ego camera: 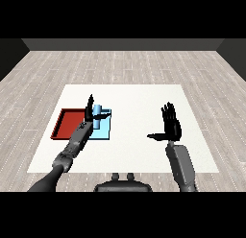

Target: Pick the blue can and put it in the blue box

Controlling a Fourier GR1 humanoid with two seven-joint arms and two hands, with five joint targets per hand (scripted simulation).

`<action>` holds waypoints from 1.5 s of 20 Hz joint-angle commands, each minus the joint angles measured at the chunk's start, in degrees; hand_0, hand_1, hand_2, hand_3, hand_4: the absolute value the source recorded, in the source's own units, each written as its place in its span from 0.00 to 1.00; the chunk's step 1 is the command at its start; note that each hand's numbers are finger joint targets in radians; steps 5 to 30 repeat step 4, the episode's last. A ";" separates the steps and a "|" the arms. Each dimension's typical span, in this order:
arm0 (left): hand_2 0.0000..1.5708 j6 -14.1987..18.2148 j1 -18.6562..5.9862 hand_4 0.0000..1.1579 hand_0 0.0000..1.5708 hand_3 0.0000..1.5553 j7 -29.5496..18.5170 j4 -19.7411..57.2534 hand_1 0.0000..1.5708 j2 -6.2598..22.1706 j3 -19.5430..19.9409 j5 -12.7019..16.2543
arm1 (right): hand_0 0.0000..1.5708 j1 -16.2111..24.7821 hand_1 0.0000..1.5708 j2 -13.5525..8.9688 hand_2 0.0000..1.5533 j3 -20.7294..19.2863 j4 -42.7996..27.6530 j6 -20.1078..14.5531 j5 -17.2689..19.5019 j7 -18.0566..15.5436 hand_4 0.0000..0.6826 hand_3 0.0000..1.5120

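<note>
Grey plank flooring surrounds the white table [144, 131], and on its left part you have two trays side by side. Start with the blue can [97, 113]: it shows upright over the blue tray [104, 131], toward that tray's far end, with your left hand [90, 112] right against its left side. Whether it already rests on the tray floor or hangs just above it cannot be told from this view.

Your left hand's upper fingers [90, 101] point up, fairly straight, while a thumb or lower finger [102, 116] crosses the front of the can, so the hand looks to be holding the can, though only partly closed round it. By my reading you are at the placing step, near the end of the task.

To do it well, bring the can down until its base sits flat inside the blue tray, away from the rim shared with the red tray [67, 123] just to the left. Spread the fingers only once the can stands by itself, then draw the hand up and back toward you so the thumb does not tip it.

Your right hand [171, 127] is well apart, raised over bare table with fingers spread and thumb out, holding nothing; leave it there.
</note>
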 commanded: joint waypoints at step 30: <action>0.00 -17.96 11.23 0.00 0.00 0.00 -4.78 -17.65 0.00 -1.80 -2.76 4.13 | 0.00 2.66 0.00 -2.51 0.00 0.64 3.79 4.19 1.10 -1.48 0.00 0.00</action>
